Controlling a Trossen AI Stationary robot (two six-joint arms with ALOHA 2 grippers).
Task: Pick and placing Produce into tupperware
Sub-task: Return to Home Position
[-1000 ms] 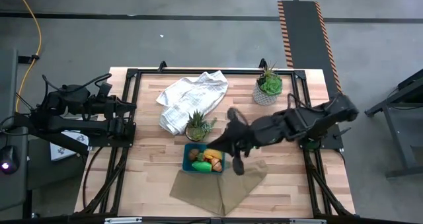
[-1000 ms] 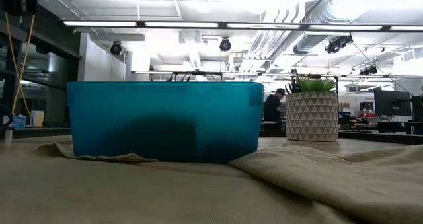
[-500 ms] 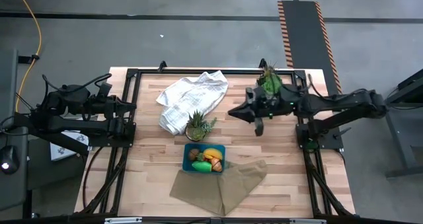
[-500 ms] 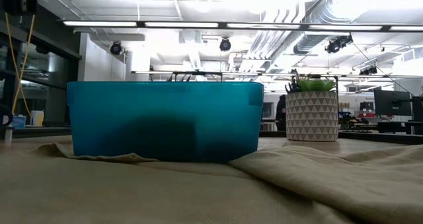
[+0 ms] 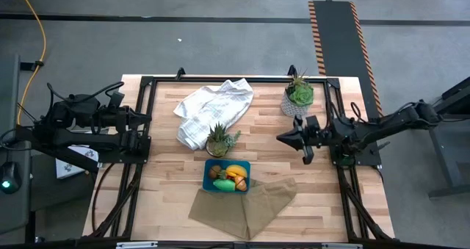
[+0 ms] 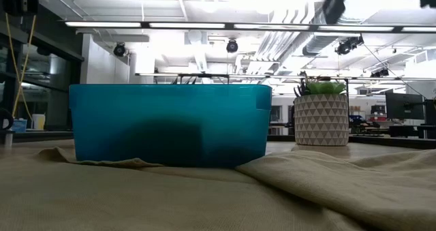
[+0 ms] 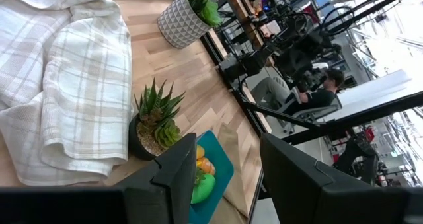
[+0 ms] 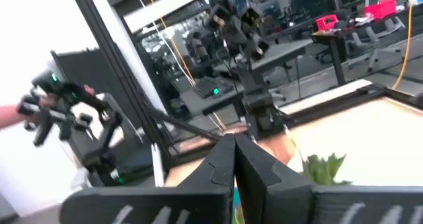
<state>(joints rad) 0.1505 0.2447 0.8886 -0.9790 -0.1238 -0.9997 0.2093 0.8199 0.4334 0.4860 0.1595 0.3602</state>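
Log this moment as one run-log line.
left claw: open, left edge of table | right claw: shut, empty, right side of table | produce: inside teal tupperware

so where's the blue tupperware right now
In the high view the tupperware sits mid-table toward the bottom edge, just below the small potted plant, with the tan cloth at its lower side.

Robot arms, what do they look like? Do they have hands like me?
No hands. The left arm and right arm, one at each side of the table, are nearly black, made of chunky jointed pieces. The left gripper and right gripper each have two flat, dark, blocky fingers. White markings show on the right gripper.
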